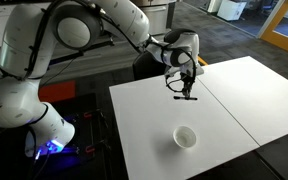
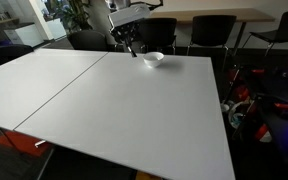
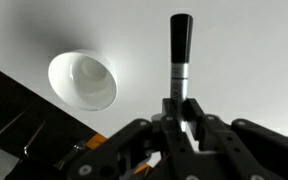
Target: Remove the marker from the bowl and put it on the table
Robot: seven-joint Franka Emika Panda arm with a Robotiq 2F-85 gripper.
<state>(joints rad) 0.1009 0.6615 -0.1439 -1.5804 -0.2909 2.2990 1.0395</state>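
Observation:
My gripper (image 1: 185,84) is shut on the marker (image 3: 179,55), a thin dark pen that sticks out from between the fingers in the wrist view. In an exterior view the marker (image 1: 188,93) hangs well above the white table (image 1: 234,100), near its far edge by the seam. The small white bowl (image 1: 185,136) stands empty nearer the front of the table, well apart from the gripper. It also shows in the wrist view (image 3: 82,80) to the left of the marker, and in an exterior view (image 2: 153,59) beside the gripper (image 2: 131,46).
Black office chairs (image 2: 209,30) stand along the table's far side. A red and black cart with cables (image 2: 254,105) sits beside the table's edge. The robot's base (image 1: 29,110) stands off the table's corner.

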